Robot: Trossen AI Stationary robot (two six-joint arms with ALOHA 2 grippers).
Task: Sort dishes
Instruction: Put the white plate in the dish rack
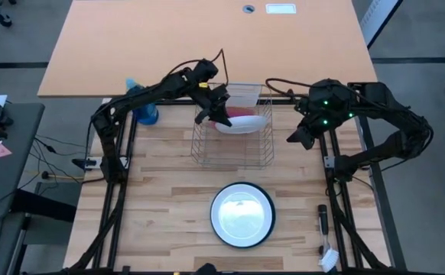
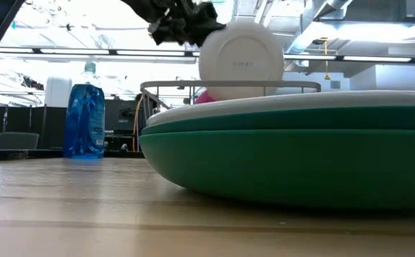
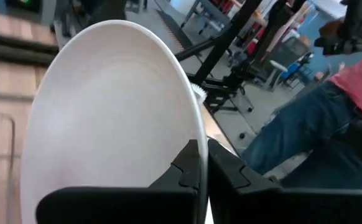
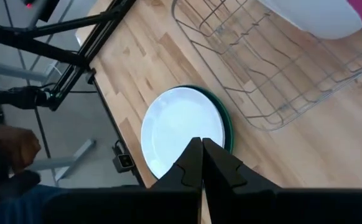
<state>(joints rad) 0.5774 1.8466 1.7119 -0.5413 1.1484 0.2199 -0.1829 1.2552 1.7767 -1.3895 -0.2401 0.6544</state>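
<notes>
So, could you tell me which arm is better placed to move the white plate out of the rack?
Left. Its gripper is already shut on the white plate above the rack; the right gripper hangs shut and empty beside it.

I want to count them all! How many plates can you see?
4. A white plate is held over the rack by the left hand, a pink plate sits in the rack, and a white plate rests on a green plate. More may be hidden.
</notes>
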